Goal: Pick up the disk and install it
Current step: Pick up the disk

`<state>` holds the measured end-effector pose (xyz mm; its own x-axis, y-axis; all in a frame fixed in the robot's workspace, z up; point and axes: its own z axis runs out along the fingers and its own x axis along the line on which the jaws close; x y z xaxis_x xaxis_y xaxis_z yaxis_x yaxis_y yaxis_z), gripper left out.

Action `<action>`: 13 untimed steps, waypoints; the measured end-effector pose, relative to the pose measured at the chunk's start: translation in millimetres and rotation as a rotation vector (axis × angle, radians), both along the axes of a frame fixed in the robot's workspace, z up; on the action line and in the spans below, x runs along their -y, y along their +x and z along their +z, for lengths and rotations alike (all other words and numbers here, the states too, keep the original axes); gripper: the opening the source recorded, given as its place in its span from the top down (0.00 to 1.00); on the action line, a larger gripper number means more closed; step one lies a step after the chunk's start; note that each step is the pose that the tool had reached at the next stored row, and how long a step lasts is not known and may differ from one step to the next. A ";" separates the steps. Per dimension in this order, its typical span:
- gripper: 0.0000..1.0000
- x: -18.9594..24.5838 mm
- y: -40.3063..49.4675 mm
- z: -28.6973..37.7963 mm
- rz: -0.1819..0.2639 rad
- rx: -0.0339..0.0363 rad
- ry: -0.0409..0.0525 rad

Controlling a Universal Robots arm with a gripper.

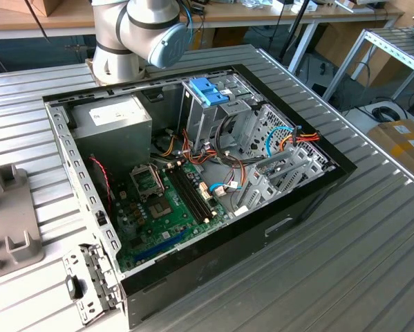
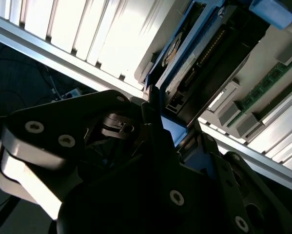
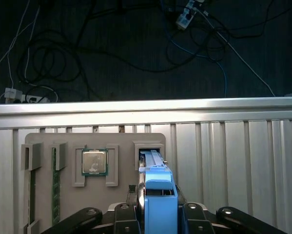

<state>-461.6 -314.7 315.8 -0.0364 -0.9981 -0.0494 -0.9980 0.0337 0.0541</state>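
Exterior view: an open computer case (image 1: 193, 277) sits on the bench (image 1: 372, 263), a grey tray (image 1: 6, 228) at the exterior view's left. First wrist view: the pincer (image 3: 158, 197) is clamped on the disk (image 3: 153, 161), upright in the tray's (image 3: 121, 141) slot. Second wrist view: the disk (image 2: 192, 58) sits in its grip.

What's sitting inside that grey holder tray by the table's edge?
In the grey tray: a square silver chip, a green memory stick and the disk, on edge at its slot, clamped by the gripper. The gripper covers the tray's near end.
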 end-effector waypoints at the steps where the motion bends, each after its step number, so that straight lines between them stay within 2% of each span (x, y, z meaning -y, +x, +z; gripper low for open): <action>1: 0.63 0.0 0.0 0.8 0.000 0.0000 0.0000; 6: 0.63 0.0 0.0 6.0 0.000 0.0001 0.0000; 13: 0.63 0.0 0.0 9.9 0.000 0.0001 0.0001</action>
<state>-461.6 -314.7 325.7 -0.0363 -0.9981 -0.0495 -0.9980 0.0337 0.0540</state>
